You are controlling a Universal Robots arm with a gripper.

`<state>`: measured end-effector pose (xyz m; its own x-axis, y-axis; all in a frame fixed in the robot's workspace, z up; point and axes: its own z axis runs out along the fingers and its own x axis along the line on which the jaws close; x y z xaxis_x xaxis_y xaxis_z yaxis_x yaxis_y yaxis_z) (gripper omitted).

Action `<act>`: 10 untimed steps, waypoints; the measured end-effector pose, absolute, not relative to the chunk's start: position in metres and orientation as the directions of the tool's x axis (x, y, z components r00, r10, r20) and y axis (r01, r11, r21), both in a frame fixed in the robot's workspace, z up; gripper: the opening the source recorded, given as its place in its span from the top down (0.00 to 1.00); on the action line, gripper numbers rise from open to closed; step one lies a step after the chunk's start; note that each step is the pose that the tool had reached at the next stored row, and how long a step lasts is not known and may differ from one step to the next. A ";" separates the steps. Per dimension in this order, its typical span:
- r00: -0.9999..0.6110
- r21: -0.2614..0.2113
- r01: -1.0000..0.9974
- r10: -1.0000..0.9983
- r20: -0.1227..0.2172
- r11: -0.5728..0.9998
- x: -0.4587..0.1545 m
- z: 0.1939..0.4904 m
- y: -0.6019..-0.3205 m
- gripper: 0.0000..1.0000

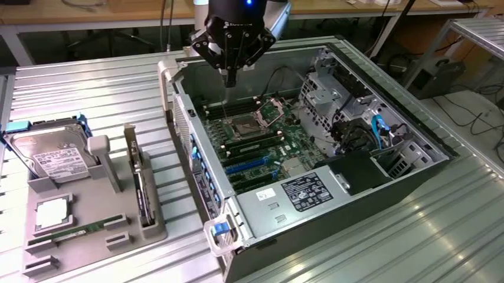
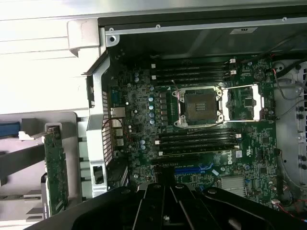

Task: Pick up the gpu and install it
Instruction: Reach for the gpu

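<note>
The gpu (image 1: 139,177) is a thin dark card standing on its edge in a grey holder tray (image 1: 94,227), on the exterior view's left, with its metal bracket end pointing away. It appears in the wrist view as a narrow green-edged card (image 2: 56,167) beside the case. My gripper (image 1: 228,76) hangs over the far part of the open computer case (image 1: 236,206), above the motherboard (image 1: 260,141) and well away from the gpu. Its dark fingers meet at a point and hold nothing. In the wrist view the gripper (image 2: 165,194) looks down on the board.
A silver hard drive (image 1: 51,156), a processor chip (image 1: 52,213) and a green memory stick (image 1: 79,231) share the tray. Inside the case are blue expansion slots (image 1: 252,166), the open processor socket (image 2: 199,106), drive cages (image 1: 331,88) and cables (image 1: 370,132). The table is ribbed metal.
</note>
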<state>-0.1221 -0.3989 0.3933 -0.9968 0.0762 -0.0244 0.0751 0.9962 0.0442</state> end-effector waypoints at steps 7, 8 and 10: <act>-0.997 0.044 0.075 0.076 -0.025 0.996 -0.156 0.393 -0.405 0.89; -0.997 0.044 0.075 0.076 -0.024 0.996 -0.164 0.392 -0.407 0.89; -0.997 0.044 0.075 0.076 -0.025 0.996 -0.173 0.392 -0.409 0.89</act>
<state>-0.1731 -0.4090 0.3920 -0.9968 0.0761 -0.0246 0.0750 0.9962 0.0439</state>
